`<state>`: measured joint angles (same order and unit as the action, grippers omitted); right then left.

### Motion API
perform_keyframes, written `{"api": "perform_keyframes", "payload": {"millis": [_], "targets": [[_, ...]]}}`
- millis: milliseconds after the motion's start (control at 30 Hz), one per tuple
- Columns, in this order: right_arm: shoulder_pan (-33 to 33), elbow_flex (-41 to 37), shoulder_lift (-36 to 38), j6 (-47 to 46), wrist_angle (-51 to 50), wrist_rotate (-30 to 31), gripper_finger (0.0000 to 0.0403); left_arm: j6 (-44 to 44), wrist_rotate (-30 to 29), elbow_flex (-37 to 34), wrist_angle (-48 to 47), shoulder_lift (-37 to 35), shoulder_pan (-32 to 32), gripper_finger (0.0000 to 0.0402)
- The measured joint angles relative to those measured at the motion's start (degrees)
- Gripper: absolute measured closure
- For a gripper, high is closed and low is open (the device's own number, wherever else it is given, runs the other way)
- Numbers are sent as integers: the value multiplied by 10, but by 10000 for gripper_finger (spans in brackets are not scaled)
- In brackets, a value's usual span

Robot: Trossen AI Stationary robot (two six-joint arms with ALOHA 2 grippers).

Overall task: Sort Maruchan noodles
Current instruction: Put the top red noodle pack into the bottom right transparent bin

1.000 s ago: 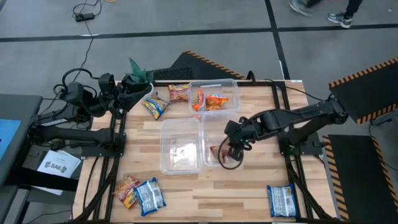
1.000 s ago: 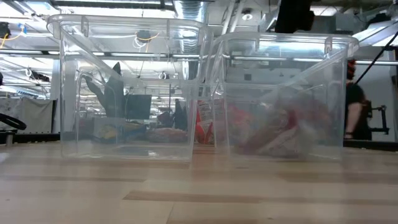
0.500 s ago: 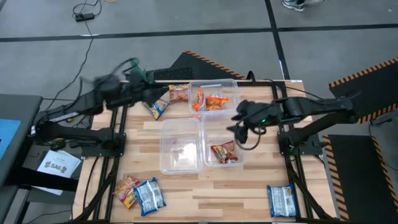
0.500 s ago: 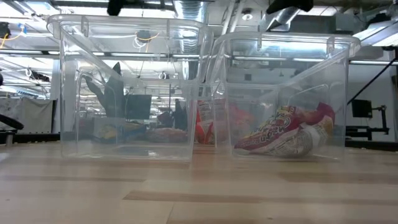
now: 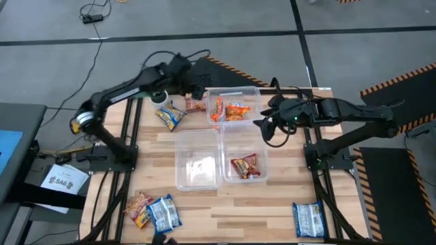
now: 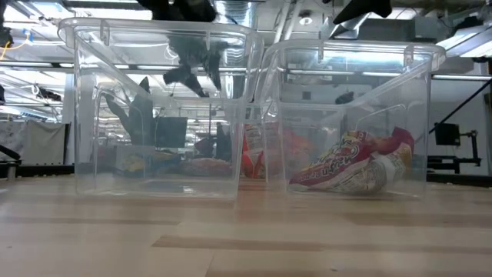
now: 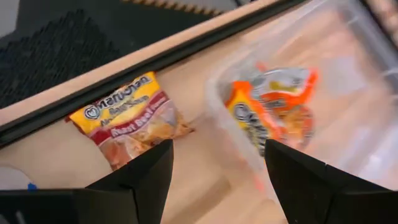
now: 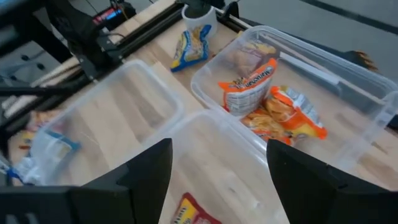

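Three clear tubs stand mid-table. The far tub (image 5: 253, 94) holds orange noodle packets (image 5: 230, 109). The near right tub (image 5: 257, 182) holds one red packet (image 5: 245, 167), lying on the tub's floor (image 6: 350, 165). A red-and-yellow packet (image 5: 196, 101) lies flat by the far tub's left wall. My left gripper (image 5: 197, 85) hovers open above it (image 7: 130, 124). My right gripper (image 5: 264, 128) hangs open over the table right of the far tub, holding nothing (image 8: 217, 180).
The near left tub (image 5: 182, 178) has no packet in it. A yellow-and-blue packet (image 5: 169, 116) lies left of the far tub, near a white pot (image 5: 160, 97). An orange (image 5: 139, 207) and a blue packet (image 5: 163, 214) lie near left, another blue one (image 5: 308, 219) near right.
My right gripper has let go of the red packet, which now lies in the near right tub, and has risen and gone toward the far edge. My left arm has swung from the far left corner toward the right, over the packet beside the far tub.
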<state>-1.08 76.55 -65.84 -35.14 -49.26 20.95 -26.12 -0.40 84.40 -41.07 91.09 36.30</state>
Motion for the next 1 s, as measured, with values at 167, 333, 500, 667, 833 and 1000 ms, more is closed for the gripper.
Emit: {"api": "perform_keyframes", "payload": {"millis": [167, 333, 500, 667, 833, 1000], "targets": [[7, 0, 0, 11, -22, -2, 120, 97, 0, 30, -7, 68, 17, 164], [9, 0, 0, 12, -28, -2, 120, 204, 2, 33, -10, 92, 33, 164], [8, 0, 0, 16, -28, -2, 120, 403, 22, 33, -14, 94, 64, 164], [9, 0, -1, -7, -23, -1, 120, 550, 85, 33, -43, 102, 98, 164], [8, -1, -12, -36, -15, 0, 120, 625, 113, 32, -53, 142, 113, 164], [8, -1, -30, -68, -14, 0, 120, 656, 91, 32, -54, 184, 106, 164]]}}
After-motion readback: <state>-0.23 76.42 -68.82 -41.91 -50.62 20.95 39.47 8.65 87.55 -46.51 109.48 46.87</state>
